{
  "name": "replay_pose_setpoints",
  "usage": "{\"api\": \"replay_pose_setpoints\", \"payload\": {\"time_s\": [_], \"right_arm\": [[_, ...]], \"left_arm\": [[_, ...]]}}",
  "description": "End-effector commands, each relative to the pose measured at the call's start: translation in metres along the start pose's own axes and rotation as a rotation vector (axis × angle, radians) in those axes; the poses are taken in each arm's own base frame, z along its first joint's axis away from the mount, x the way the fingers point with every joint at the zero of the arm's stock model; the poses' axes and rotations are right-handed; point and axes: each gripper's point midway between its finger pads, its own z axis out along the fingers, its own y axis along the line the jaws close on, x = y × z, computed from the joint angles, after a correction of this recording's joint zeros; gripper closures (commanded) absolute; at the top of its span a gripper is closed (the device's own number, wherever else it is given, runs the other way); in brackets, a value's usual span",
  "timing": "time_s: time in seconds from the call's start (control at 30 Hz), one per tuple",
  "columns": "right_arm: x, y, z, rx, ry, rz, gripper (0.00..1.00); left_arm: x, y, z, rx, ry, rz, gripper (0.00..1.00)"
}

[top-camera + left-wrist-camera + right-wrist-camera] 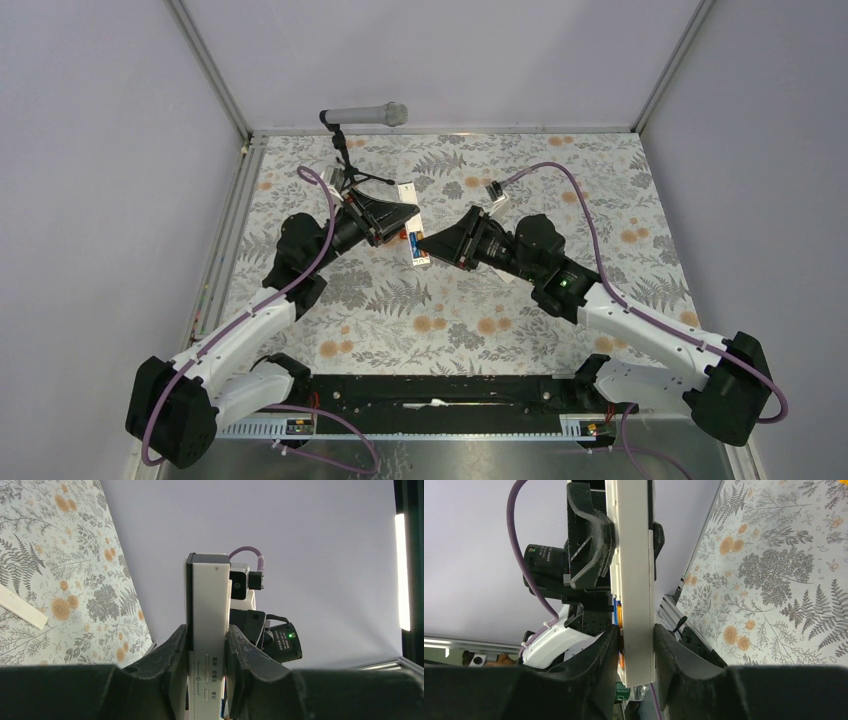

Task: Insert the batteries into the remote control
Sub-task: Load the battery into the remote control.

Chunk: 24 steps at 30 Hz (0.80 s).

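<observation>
Holding remote control [419,254] mid-frame in top view, off table: you have left gripper [207,650] and right gripper [636,645] both clamped on its long edges. Batteries [619,611], blue and orange cylinders, look seated in bay. Remaining: fit flat white back cover [20,607], lying at right on fern-print tabletop [100,602]. Remote is smooth, rigid plastic bar.

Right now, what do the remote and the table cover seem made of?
The remote looks like hard plastic, matte white: crisp moulded edges, printed button labels. The table cover seems a printed sheet, cloth or vinyl, lying flat with a fern-and-flower pattern; which, I cannot tell.
</observation>
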Motion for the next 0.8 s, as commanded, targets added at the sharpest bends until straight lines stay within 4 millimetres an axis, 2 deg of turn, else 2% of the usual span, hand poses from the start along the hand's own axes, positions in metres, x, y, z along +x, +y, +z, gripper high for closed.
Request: {"api": "replay_pose_setpoints", "payload": {"time_s": [0.0, 0.1, 0.2, 0.23, 0.33, 0.4, 0.6, 0.67, 0.77], "right_arm": [[-0.007, 0.016, -0.002, -0.059, -0.031, -0.006, 0.68], [-0.006, 0.012, -0.001, -0.046, -0.030, -0.011, 0.75], [-0.007, 0.012, -0.001, -0.046, -0.035, -0.024, 0.70], [-0.008, 0.014, -0.002, -0.049, -0.039, -0.029, 0.60], [-0.013, 0.015, -0.006, -0.048, -0.070, -0.049, 0.14], [-0.015, 0.013, -0.008, -0.031, -0.075, -0.101, 0.06], [-0.016, -0.006, -0.003, 0.123, 0.019, -0.377, 0.04], [-0.020, -0.013, 0.000, 0.193, 0.038, -0.477, 0.04], [-0.027, -0.019, 0.010, 0.261, 0.059, -0.591, 0.05]], "left_arm": [[0.000, -0.032, -0.004, 0.114, 0.003, 0.046, 1.00], [0.000, -0.033, -0.004, 0.120, 0.004, 0.042, 1.00], [0.000, -0.035, -0.005, 0.124, 0.003, 0.048, 1.00], [0.000, -0.034, -0.005, 0.122, 0.002, 0.049, 1.00], [0.001, -0.034, -0.005, 0.118, 0.004, 0.067, 1.00], [-0.001, -0.030, -0.004, 0.101, -0.004, 0.084, 1.00], [-0.008, -0.003, -0.002, -0.021, -0.037, 0.172, 1.00], [-0.013, 0.016, -0.002, -0.135, -0.049, 0.189, 1.00], [-0.021, 0.028, -0.005, -0.234, -0.077, 0.226, 1.00]]}}
